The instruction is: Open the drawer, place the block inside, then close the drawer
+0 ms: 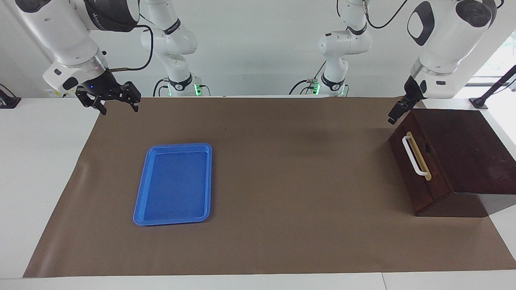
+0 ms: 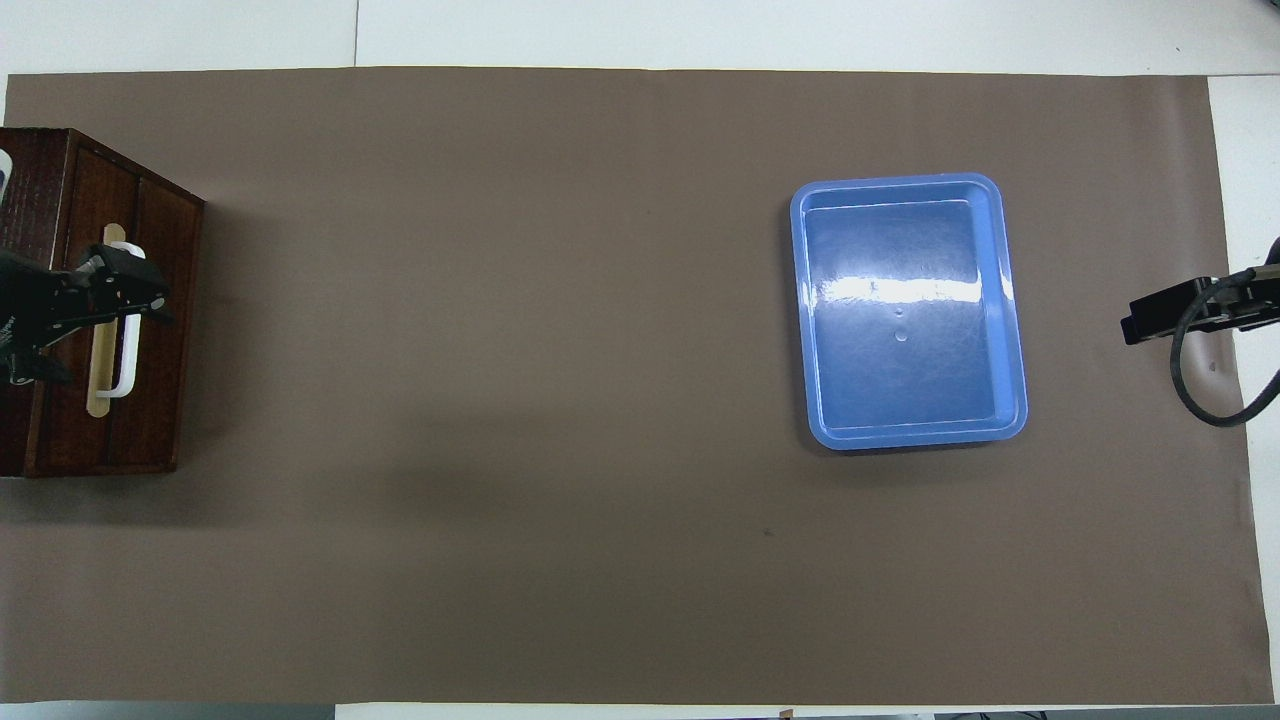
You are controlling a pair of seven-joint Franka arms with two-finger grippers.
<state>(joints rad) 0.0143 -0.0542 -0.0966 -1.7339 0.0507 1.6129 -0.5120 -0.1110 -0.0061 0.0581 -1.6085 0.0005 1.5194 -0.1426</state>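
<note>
The dark wooden box stands at the left arm's end of the table. Its drawer is pushed in flush, and the white bar handle faces the middle of the table. The box also shows in the overhead view, with the drawer front and the handle. My left gripper hangs in the air over the middle of the box's drawer front, above the handle, and touches nothing. My right gripper is open and empty over the mat's edge at the right arm's end. The yellow block is not in view.
A flat blue tray lies on the brown mat toward the right arm's end, with nothing in it; it also shows in the overhead view. White table surface borders the mat.
</note>
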